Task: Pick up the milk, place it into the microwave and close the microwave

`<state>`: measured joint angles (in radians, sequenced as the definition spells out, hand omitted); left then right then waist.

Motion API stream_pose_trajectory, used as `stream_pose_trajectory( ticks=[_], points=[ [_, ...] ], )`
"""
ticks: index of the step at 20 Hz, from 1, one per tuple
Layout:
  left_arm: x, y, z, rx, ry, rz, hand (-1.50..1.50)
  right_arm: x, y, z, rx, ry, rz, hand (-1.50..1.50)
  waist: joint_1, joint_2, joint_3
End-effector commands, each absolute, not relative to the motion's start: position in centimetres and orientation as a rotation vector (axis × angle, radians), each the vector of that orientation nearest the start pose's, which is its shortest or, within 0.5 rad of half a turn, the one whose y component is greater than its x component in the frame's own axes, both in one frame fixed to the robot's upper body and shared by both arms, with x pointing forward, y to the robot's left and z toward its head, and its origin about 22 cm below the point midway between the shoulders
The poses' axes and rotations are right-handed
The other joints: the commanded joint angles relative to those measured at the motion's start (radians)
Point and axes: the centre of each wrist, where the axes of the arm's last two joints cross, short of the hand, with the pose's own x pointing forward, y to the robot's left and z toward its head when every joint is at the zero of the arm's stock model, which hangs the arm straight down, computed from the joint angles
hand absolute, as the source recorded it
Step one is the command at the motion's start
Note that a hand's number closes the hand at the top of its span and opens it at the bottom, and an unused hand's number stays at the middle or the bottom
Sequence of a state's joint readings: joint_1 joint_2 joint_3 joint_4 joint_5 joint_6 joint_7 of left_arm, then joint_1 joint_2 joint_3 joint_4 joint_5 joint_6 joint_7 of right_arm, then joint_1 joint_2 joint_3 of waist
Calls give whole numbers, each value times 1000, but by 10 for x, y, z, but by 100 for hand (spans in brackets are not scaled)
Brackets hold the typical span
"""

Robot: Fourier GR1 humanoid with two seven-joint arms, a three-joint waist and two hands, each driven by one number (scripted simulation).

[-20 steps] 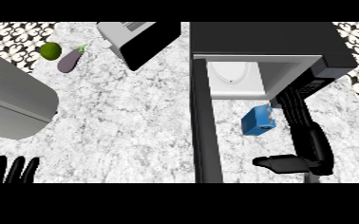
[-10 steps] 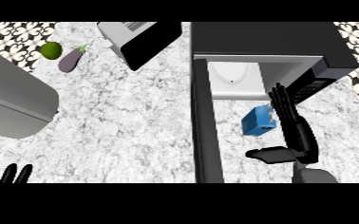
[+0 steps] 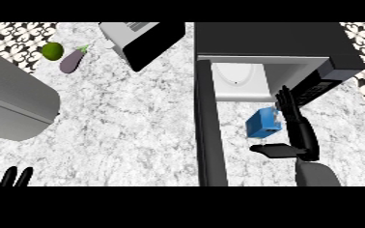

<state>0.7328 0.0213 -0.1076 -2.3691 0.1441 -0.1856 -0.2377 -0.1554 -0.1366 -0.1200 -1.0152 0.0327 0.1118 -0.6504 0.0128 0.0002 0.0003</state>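
Reaching step: the right robot hand (image 3: pixel 298 125), fingers straight and empty, sits just beside the blue milk (image 3: pixel 262 124) before the open microwave (image 3: pixel 274 48); next, grasp it.

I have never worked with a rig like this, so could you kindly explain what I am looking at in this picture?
This is the view from a humanoid robot's head, looking steeply down at a marble kitchen counter. The black shape at the right is the robot's right hand, on a grey forearm; its fingers are straight and it lies beside the blue milk carton, not yet holding it. Only the fingertips of the left hand show, at the lower left edge, resting.

Above the carton stands the microwave, its door swung open toward the robot and a white plate inside. Further left lie a lime, an eggplant and a toaster, with a grey curved thing that I cannot identify.
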Motion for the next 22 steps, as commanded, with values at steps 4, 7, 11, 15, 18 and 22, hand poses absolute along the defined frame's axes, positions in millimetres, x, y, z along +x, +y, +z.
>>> stream_pose_trajectory(
  ticks=[4, 7, 11, 15, 18, 22],
  points=[
    [81, 268, 73, -30, -1966, 63, -150, 270, -321, -102, -188, -1752, 117, -150, 2, 2, 0],
    [83, 251, 80, -68, -1963, 36, -150, 266, -336, -113, -171, -1754, 125, -150, 5, 3, 1],
    [85, 243, 91, -61, -1973, 61, -150, 269, -318, -117, 97, -1731, 139, -150, 2, 3, 1],
    [76, 251, 93, -69, -1957, 48, -150, 261, -321, -126, 389, -1711, 197, -150, 17, 4, 2],
    [74, 254, 89, -68, -1949, 45, -150, 273, -297, -122, 474, -1757, 160, 150, 6, 0, 1],
    [73, 261, 94, -59, -1962, 58, -150, 268, -281, -125, 225, -1910, 197, 150, -1, -1, 0]
  ],
)
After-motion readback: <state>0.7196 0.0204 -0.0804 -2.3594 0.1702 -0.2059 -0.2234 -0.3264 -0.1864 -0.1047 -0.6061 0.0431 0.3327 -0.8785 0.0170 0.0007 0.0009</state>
